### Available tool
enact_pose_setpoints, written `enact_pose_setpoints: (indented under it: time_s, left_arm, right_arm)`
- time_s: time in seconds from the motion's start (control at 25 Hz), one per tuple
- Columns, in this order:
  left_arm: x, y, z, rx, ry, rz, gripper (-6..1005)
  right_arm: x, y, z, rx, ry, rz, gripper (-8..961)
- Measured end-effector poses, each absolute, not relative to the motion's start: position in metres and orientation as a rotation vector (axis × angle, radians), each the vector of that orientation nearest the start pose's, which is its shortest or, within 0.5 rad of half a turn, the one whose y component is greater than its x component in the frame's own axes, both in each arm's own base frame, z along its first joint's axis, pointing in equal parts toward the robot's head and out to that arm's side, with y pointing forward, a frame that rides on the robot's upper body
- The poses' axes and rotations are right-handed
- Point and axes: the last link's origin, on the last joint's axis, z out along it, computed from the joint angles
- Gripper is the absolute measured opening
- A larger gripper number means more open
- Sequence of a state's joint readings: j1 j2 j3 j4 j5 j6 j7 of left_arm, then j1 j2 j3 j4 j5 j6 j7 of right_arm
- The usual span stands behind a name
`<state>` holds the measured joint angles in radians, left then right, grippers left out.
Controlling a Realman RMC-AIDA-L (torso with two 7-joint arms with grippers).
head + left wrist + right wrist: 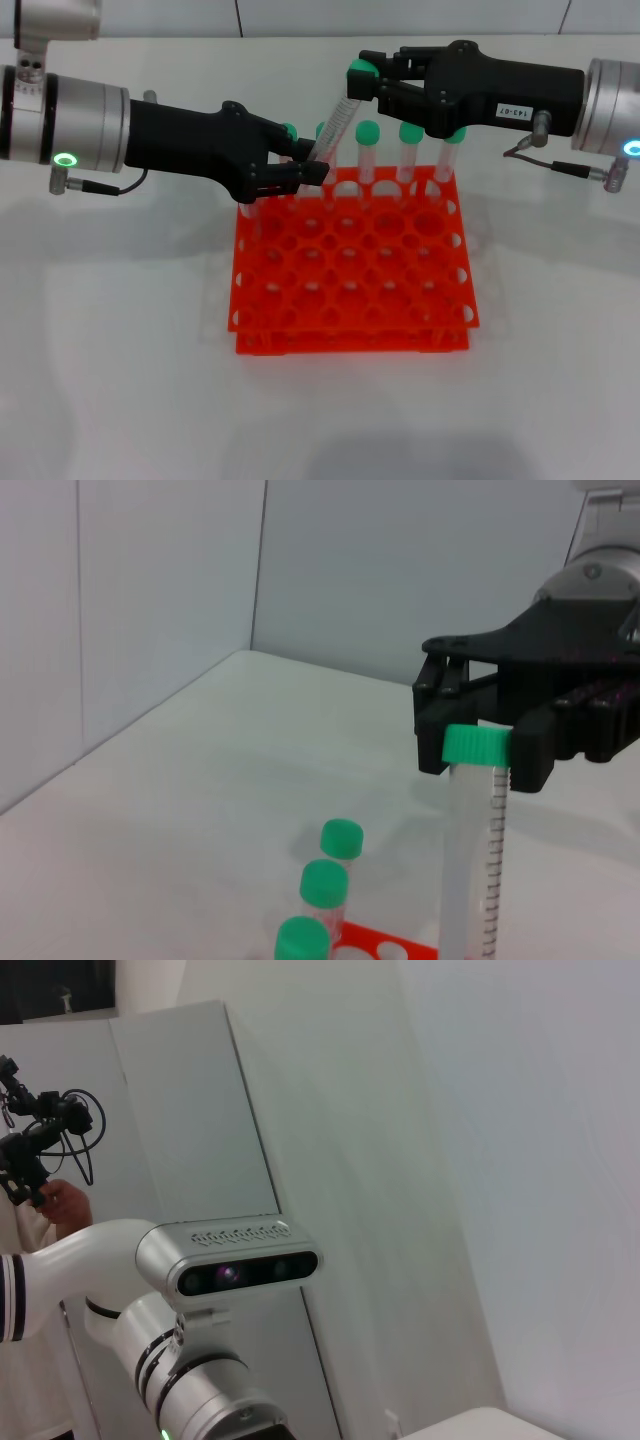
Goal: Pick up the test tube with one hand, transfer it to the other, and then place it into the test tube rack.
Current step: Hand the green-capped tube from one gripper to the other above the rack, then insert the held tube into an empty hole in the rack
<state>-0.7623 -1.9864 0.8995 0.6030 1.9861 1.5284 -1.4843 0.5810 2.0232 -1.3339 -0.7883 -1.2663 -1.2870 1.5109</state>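
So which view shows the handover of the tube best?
The head view: the tilted tube spans both hands, left hand at its bottom, right hand at its cap. The left wrist view shows only the cap end; the right wrist view shows none.

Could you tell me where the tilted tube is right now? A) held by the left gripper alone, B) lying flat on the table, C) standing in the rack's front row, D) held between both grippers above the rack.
D: the left gripper holds the tube low down while the right gripper clasps its cap, above the rack.
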Motion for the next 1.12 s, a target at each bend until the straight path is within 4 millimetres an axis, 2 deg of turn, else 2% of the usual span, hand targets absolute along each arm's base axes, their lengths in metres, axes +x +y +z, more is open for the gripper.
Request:
enact_pose_setpoints:
  time_s: [0.08,0.52,0.6,0.92,1.12]
  left_arm:
    - [-0.195,0.381,0.001,-2.96,-0.415,-0.526,236]
    - [-0.193,0.375,0.001,-2.989,-0.462,-0.535,459]
    - [-0.193,0.372,0.005,-2.987,-0.459,-0.535,553]
    - [-0.205,0.351,0.037,-2.91,-0.491,-0.508,893]
    - [-0.214,0.335,0.063,-2.821,-0.522,-0.468,893]
  right_arm:
    - [0.147,0.374,-0.007,-2.682,0.461,1.067,269]
    - [0.15,0.373,-0.005,-2.675,0.469,1.069,279]
    - [0.151,0.373,-0.005,-2.675,0.468,1.068,281]
    - [0.153,0.373,-0.002,-2.673,0.471,1.063,288]
    - [0.156,0.373,0.0,-2.669,0.474,1.055,292]
